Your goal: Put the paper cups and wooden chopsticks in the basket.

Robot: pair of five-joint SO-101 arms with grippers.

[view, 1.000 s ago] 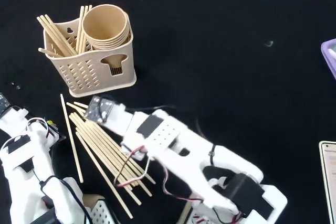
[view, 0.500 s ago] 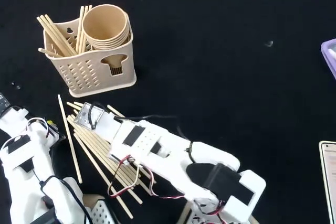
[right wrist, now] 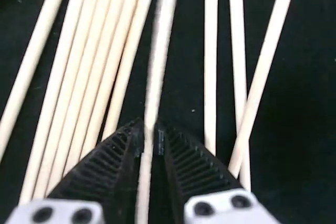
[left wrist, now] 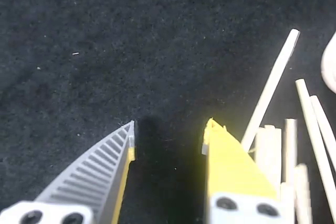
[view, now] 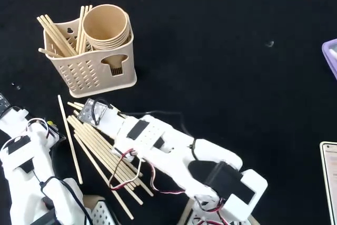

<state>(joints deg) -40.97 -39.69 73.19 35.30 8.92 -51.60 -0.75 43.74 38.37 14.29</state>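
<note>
A beige basket stands at the back left. It holds stacked paper cups and several wooden chopsticks. More chopsticks lie loose in a pile in front of it, with a single chopstick beside them. My right gripper is over the middle of the pile. In the right wrist view that gripper is shut on one chopstick, with the others spread below. My left gripper is open over bare cloth, and chopstick ends lie beside it. The left arm sits at the front left.
A purple object and a white card lie at the right edge. A perforated white piece shows at the front edge, near the left arm. Black cloth stretches free across the middle and back right.
The right arm came down slightly onto the middle of the chopstick pile. The loose chopsticks shifted a little. The left arm has kept still.
</note>
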